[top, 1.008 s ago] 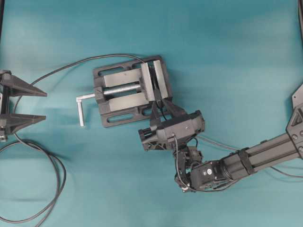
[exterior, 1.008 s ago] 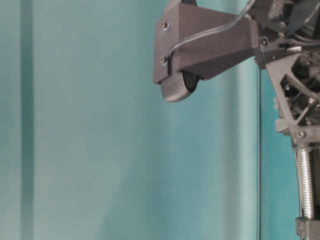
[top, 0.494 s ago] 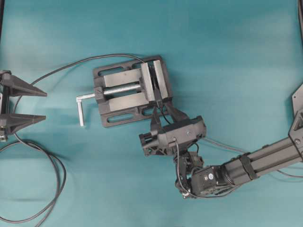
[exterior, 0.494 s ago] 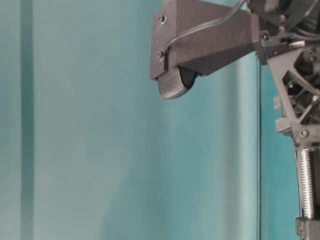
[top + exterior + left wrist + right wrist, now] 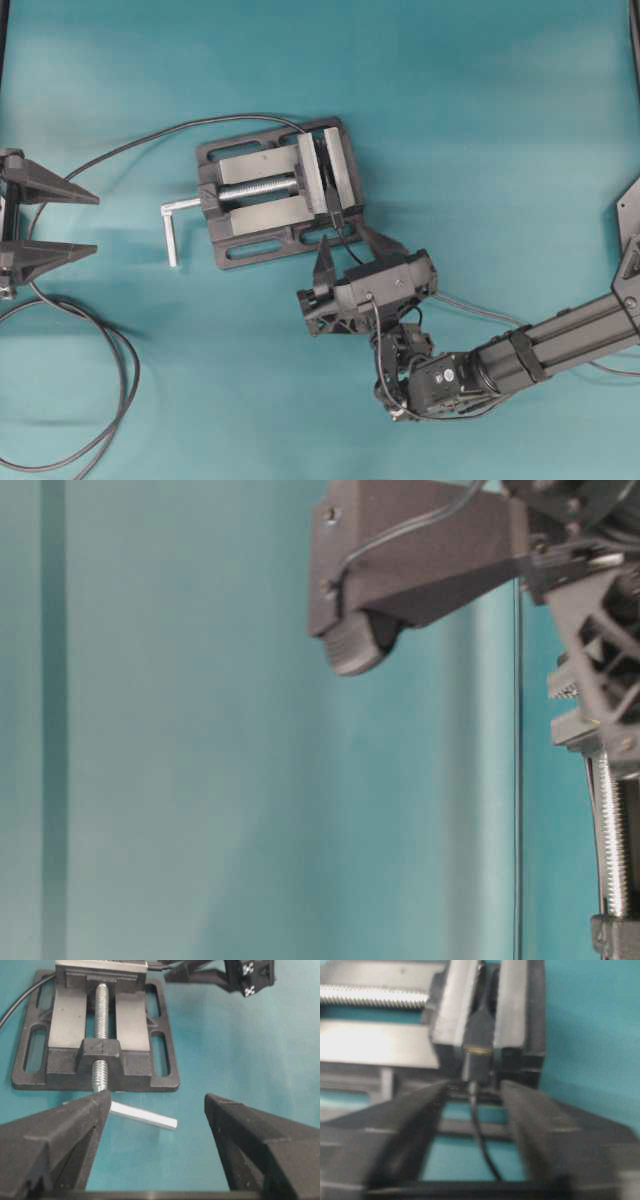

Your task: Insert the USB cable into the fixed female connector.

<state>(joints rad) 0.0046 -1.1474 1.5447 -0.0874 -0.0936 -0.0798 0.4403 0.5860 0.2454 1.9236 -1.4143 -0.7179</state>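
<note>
In the right wrist view the USB cable's black plug (image 5: 477,1067) sits end to end with the fixed female connector (image 5: 479,1025), which is clamped between the vise jaws; a thin gold rim shows at the joint. The thin USB cable (image 5: 481,1132) trails back between my right gripper's (image 5: 476,1087) open fingers, apart from both. From overhead, the right gripper (image 5: 346,243) stands just below the vise (image 5: 270,195), with the plug (image 5: 336,212) at the vise's edge. My left gripper (image 5: 96,222) is open at the far left, holding nothing.
The vise's silver screw handle (image 5: 172,228) sticks out on its left side. A thicker black cable (image 5: 110,400) runs from the vise top and loops at the lower left. In the left wrist view the left gripper (image 5: 157,1097) faces the vise (image 5: 95,1035) and handle (image 5: 145,1115).
The right gripper has opened, let go of the plug and drawn back a little from the vise. The plug stays in the connector. The left arm has not moved.
</note>
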